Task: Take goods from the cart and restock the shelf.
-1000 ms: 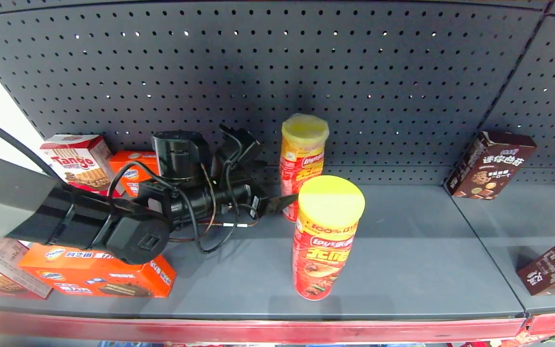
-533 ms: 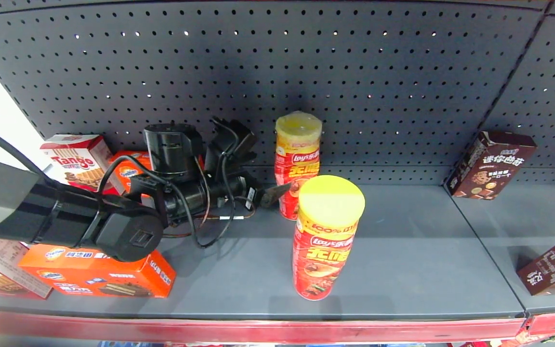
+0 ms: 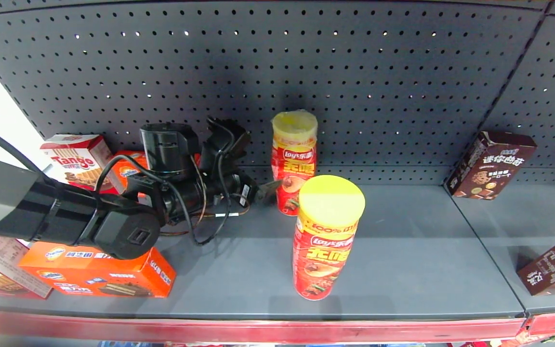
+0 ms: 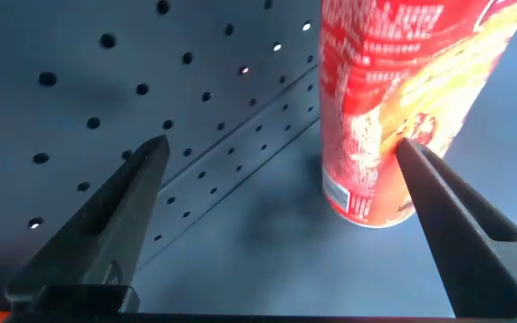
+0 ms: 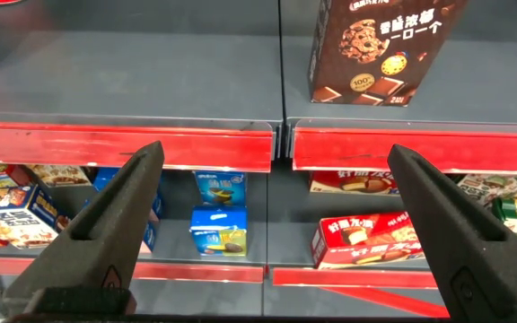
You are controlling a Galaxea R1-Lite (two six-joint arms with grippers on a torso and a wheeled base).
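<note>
Two red chip cans with yellow lids stand on the grey shelf (image 3: 403, 270). The front can (image 3: 325, 236) is near the middle; the rear can (image 3: 293, 161) stands upright by the pegboard. My left gripper (image 3: 269, 185) lies low over the shelf just left of the rear can and is open. One fingertip is at the can's lower left side. In the left wrist view the rear can (image 4: 393, 99) stands just beyond one finger of the left gripper (image 4: 281, 148). My right gripper (image 5: 275, 152) is open and holds nothing, facing lower shelves.
Orange boxes (image 3: 97, 270) and a wafer box (image 3: 77, 161) crowd the shelf's left end under my left arm. Brown cookie boxes (image 3: 492, 164) (image 3: 554, 267) sit at the right. Bare shelf lies between the cans and those boxes. A brown cookie box (image 5: 380, 49) stands near the shelf's front edge.
My left arm has drawn back to the left. The rear can has shifted slightly left and turned, and now stands straighter. The front can has not moved.
</note>
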